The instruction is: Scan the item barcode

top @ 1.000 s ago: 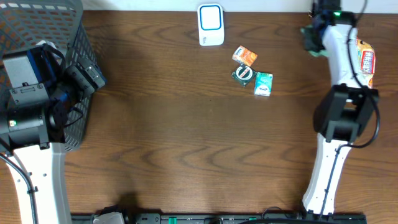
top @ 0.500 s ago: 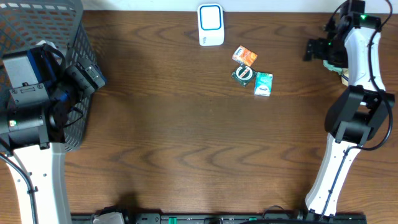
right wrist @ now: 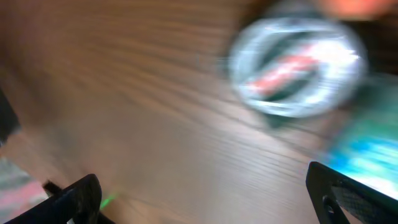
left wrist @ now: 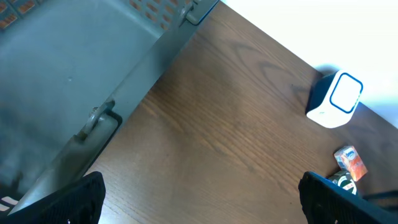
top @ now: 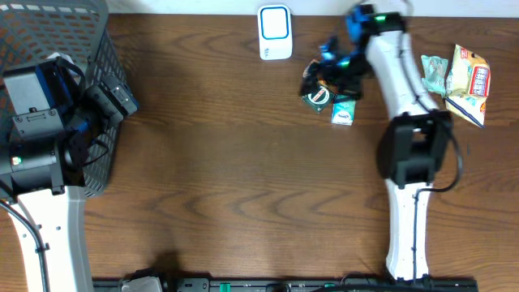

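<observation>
The right tool [right wrist: 202, 199], fingers spread wide and holding nothing, hovered over the small items lying just right of the white scanner [top: 275, 32]: a dark green pack, a teal pack [top: 343, 110] and an orange pack [left wrist: 350, 160]. Its wrist view was blurred. Far left of the scanner, the left tool [left wrist: 202, 202] hung with fingers apart beside the grey basket [top: 49, 24]. Two snack bags [top: 469, 73] lay on the desk [top: 243, 178] far to the scanner's right.
</observation>
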`<action>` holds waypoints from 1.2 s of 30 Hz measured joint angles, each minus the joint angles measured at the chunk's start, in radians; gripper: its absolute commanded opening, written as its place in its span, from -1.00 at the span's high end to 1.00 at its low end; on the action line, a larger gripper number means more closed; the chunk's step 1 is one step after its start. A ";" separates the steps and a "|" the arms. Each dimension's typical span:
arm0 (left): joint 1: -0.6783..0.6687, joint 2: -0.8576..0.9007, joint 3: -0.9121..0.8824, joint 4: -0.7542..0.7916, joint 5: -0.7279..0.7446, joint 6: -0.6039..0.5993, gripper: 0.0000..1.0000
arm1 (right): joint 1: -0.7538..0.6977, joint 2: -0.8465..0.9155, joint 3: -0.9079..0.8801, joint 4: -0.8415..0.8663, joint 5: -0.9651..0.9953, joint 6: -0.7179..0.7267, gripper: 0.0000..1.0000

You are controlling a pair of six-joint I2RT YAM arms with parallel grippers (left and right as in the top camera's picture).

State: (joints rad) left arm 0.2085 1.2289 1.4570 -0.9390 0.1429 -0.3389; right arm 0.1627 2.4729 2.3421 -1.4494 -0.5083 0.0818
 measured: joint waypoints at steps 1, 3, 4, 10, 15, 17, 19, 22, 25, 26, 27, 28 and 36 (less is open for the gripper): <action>0.000 0.000 0.000 0.000 0.000 0.000 -0.96 | 0.027 0.000 0.000 0.006 -0.001 -0.001 -0.99; 0.000 0.000 0.000 0.000 0.000 0.000 -0.96 | 0.073 0.000 0.000 0.014 -0.002 -0.003 -0.99; 0.000 0.000 0.000 0.000 0.000 0.000 -0.96 | 0.105 -0.002 0.000 0.018 -0.004 -0.003 -0.98; 0.000 0.000 0.000 0.000 0.000 0.000 -0.96 | 0.185 -0.040 0.000 0.009 0.011 -0.003 -0.99; 0.000 0.000 0.000 0.000 0.000 0.000 -0.96 | 0.211 -0.130 0.000 -0.036 0.051 -0.004 -0.99; 0.000 0.000 0.000 0.000 0.000 0.000 -0.96 | 0.225 -0.174 0.000 -0.040 0.077 -0.003 -0.99; 0.000 0.000 0.000 0.000 0.000 0.000 -0.95 | 0.249 -0.235 0.000 -0.038 0.120 -0.004 -0.98; 0.000 0.000 0.000 -0.001 0.000 0.000 -0.96 | 0.304 -0.342 0.000 -0.048 0.210 0.001 -0.99; 0.000 0.000 0.000 0.000 0.000 0.000 -0.96 | 0.337 -0.404 0.000 -0.084 0.251 0.006 -0.99; 0.000 0.000 0.000 0.000 0.000 0.000 -0.96 | 0.352 -0.433 0.000 -0.110 0.264 0.006 -0.99; 0.000 0.000 0.000 0.000 0.000 0.000 -0.95 | 0.360 -0.446 0.000 -0.119 0.272 0.006 -0.99; 0.000 0.000 0.000 0.000 0.000 0.000 -0.95 | 0.375 -0.467 0.002 -0.144 0.287 0.007 -0.98; 0.000 0.000 0.000 0.000 0.000 0.000 -0.96 | 0.449 -0.491 -0.008 -0.233 0.513 0.088 -0.99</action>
State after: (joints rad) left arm 0.2085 1.2285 1.4570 -0.9390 0.1429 -0.3389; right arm 0.6113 1.9816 2.3337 -1.6829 0.0048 0.1699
